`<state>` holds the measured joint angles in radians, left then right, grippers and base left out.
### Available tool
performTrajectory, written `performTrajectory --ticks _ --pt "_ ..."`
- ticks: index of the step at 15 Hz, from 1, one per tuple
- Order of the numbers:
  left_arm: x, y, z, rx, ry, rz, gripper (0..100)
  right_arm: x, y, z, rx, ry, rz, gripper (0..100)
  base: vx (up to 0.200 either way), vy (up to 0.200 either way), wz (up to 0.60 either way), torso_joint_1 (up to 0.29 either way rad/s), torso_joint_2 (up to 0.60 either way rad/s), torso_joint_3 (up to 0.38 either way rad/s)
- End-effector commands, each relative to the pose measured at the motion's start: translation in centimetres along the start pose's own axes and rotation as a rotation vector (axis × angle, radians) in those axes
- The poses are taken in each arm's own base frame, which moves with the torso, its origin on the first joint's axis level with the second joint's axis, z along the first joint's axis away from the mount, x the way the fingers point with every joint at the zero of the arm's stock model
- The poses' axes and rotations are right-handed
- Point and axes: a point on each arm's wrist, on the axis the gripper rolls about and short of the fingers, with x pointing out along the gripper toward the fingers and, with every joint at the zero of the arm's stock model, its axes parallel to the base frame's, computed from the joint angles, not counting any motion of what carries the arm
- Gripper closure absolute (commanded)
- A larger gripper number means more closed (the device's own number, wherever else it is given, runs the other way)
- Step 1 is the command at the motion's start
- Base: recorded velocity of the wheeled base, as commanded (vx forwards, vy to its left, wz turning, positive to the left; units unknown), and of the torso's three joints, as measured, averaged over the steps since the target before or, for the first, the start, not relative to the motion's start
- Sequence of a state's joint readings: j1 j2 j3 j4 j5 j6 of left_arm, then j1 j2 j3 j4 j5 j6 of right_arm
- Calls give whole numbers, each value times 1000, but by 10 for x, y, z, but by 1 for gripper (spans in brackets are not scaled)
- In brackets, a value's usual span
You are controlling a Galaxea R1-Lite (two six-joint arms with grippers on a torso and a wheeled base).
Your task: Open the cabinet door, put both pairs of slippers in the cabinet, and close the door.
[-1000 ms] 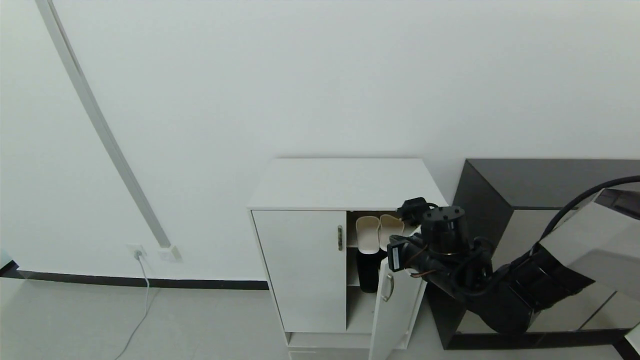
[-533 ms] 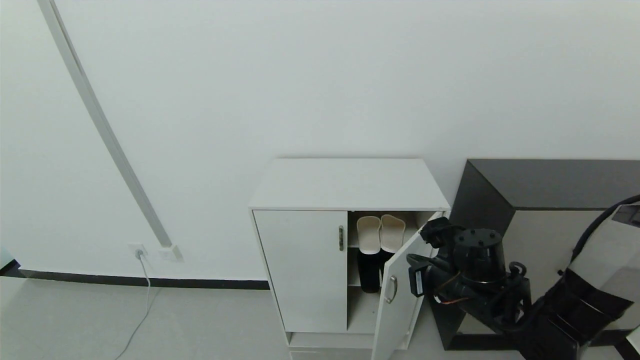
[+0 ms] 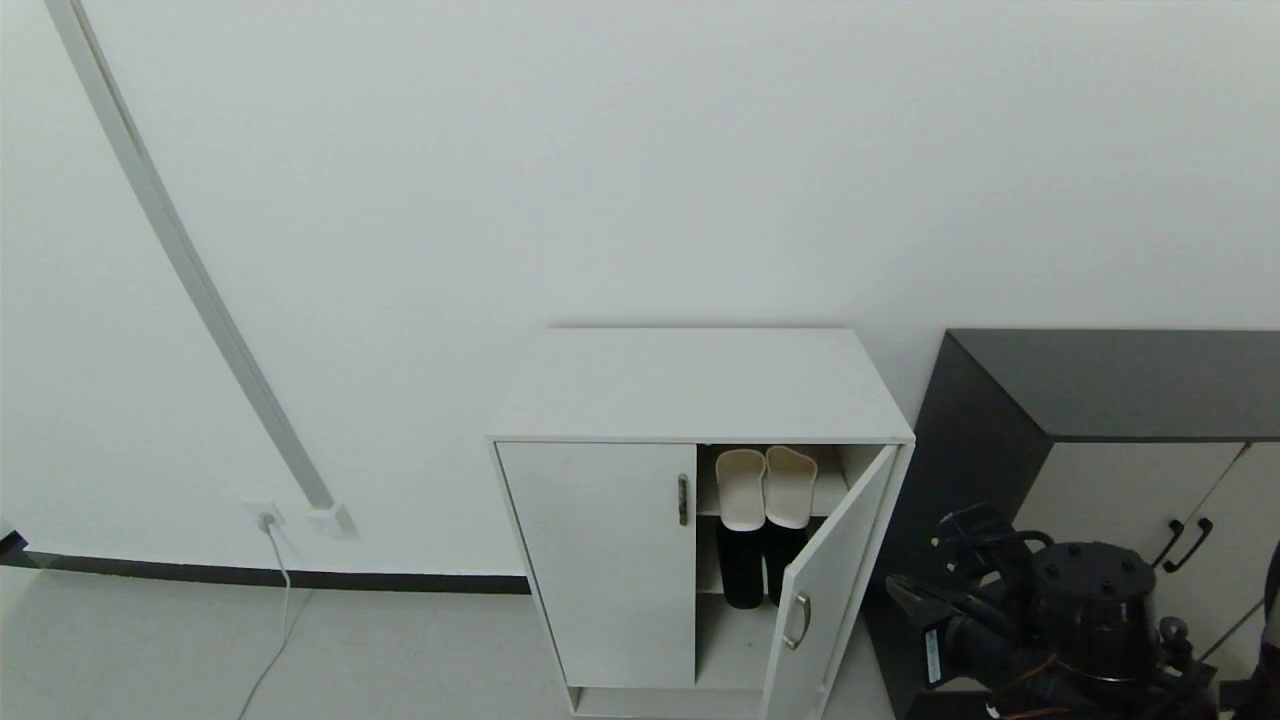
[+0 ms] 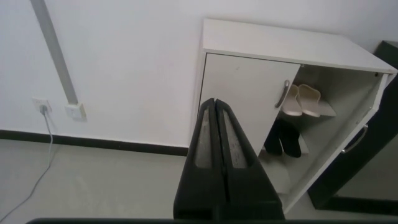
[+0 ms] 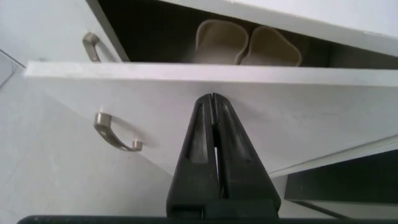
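While the left pincer (image 4: 215,102) and right pincer (image 5: 213,98) are clamped shut on nothing, the half-open white wooden cabinet door (image 5: 292,124) stands just ahead of the right one, with the beige slippers (image 5: 221,40) beyond it and the black slippers (image 3: 742,565) on the shelf below them.

Counted: one white cabinet, two doors, two pairs of slippers

One white cabinet (image 3: 690,385) is being shown with two doors, one shut door (image 3: 595,560) and one open door (image 3: 830,580), and two metal handles (image 3: 683,500) are being counted, one per door. Four slippers are being held inside as one cream pair (image 3: 765,488) and one black pair (image 3: 741,565). One dark cabinet (image 3: 1110,385) with two black handles (image 3: 1185,543), one wall socket (image 3: 265,518) and one cable (image 3: 270,640) are also being counted.
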<state>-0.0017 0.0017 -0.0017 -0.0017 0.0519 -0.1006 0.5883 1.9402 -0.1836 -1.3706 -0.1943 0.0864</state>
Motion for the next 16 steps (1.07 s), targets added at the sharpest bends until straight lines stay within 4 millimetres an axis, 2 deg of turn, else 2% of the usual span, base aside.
performTrajectory --ticks 1,3,5,8,11,16 --pt "0 0 0 -1 0 0 100 -6 -2 -10 -8 44 -2 100 0 0 0 0 0 0" --pt "0 0 0 -1 0 2 100 1 -2 -22 -10 47 -2 100 0 0 0 0 0 0" --pt "0 0 0 -2 0 3 100 17 -1 -35 -14 62 -9 100 0 0 0 0 0 0" --pt "0 0 0 -2 0 3 100 41 -4 -44 -4 77 -31 100 0 0 0 0 0 0" --pt "0 0 0 -2 0 3 100 60 -6 -45 5 59 -38 100 0 0 0 0 0 0" --pt "0 0 0 -2 0 3 100 91 -10 -34 23 -6 -37 100 0 0 0 0 0 0"
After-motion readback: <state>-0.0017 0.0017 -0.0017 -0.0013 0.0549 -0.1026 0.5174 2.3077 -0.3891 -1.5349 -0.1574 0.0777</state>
